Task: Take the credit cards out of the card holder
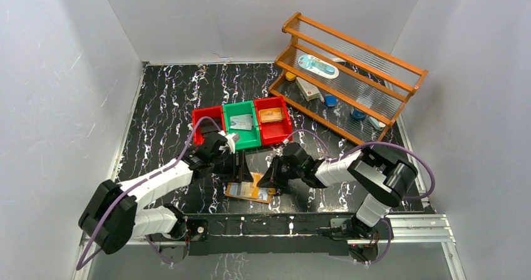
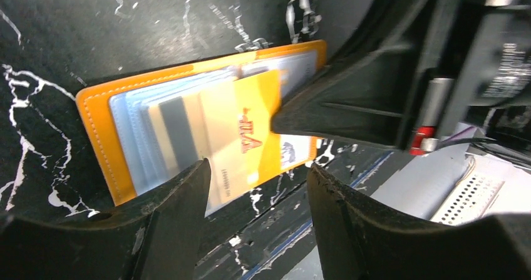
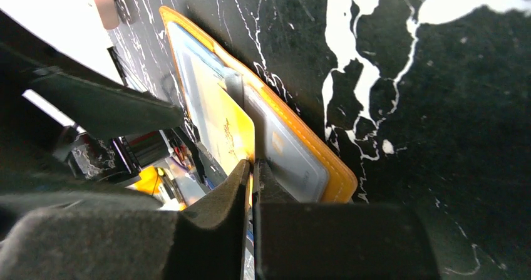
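The tan-orange card holder (image 1: 236,190) lies open on the table near the front edge, its grey-blue pockets (image 2: 128,129) facing up. A yellow card marked VIP (image 2: 257,123) sticks partly out of it and over its near edge. My right gripper (image 3: 253,167) is shut on that card's edge (image 3: 228,129); it also shows in the top view (image 1: 269,180). A grey card (image 3: 288,158) sits in the pocket beside it. My left gripper (image 2: 257,173) is open and empty just above the holder's near edge, and shows in the top view (image 1: 241,167).
Three small bins stand behind the holder: red (image 1: 204,115), green (image 1: 247,139) with a grey card (image 1: 241,123) in it, and red (image 1: 279,131) with a brown case (image 1: 272,114). A wooden rack (image 1: 350,73) with small items stands at the back right. The table's metal front rail (image 1: 282,220) runs close below the holder.
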You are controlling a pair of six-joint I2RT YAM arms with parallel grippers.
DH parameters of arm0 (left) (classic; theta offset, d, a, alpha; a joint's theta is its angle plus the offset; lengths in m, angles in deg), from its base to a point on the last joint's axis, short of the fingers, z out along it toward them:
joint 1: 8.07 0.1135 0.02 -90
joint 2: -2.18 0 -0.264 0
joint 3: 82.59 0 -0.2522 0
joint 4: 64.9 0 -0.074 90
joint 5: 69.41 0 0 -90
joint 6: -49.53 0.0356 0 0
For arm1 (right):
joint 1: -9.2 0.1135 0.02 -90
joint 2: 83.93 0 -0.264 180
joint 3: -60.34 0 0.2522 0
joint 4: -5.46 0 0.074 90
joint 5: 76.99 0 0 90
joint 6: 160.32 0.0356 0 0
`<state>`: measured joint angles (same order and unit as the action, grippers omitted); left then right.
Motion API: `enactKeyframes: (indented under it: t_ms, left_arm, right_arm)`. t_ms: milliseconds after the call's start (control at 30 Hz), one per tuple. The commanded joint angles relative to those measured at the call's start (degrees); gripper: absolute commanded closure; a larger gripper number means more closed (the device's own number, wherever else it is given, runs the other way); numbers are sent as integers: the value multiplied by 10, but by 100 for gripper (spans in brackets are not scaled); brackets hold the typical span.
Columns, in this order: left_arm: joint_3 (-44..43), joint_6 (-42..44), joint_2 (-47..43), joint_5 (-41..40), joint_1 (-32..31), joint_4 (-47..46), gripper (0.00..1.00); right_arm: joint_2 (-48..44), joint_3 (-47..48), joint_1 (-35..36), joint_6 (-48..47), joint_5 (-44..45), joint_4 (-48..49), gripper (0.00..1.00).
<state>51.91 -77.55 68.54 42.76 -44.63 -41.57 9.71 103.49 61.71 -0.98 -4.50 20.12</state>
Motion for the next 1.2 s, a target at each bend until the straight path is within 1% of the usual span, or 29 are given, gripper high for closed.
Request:
enactKeyframes:
  t_ms: [0,100,333,533,633,733,833,900,1033,1100,1167]
  left_arm:
    - [17,-7,22,1,-1,-6,44]
    - [25,-7,23,-9,-2,-7,44]
    - [37,-4,49,26,-2,-32,47]
    - [49,-7,49,24,-3,-35,51]
    - [58,-12,49,24,-3,-40,52]
    - [63,-16,48,23,-2,-44,53]
    - [65,-18,45,22,-3,-45,53]
    - [65,-19,43,20,-3,-45,53]
    - [65,-21,33,15,-3,-42,54]
    - [64,-22,24,7,-3,-36,53]
    - [61,-23,9,-10,-3,-24,53]
  right_arm:
    - [-17,-17,-2,13,15,10,90]
    - [-18,-22,-2,18,16,16,89]
    - [4,-23,-2,28,-11,68,88]
    - [35,-40,-2,61,-32,168,81]
    - [52,-41,-2,70,-42,197,80]
    - [58,-45,-2,77,-48,226,75]
    - [76,-45,-1,80,-52,241,74]
    - [81,-44,0,80,-56,246,77]
    - [68,-54,0,78,-47,246,90]
    - [45,-59,-1,72,-39,228,95]
    - [18,-65,-3,60,-22,194,98]
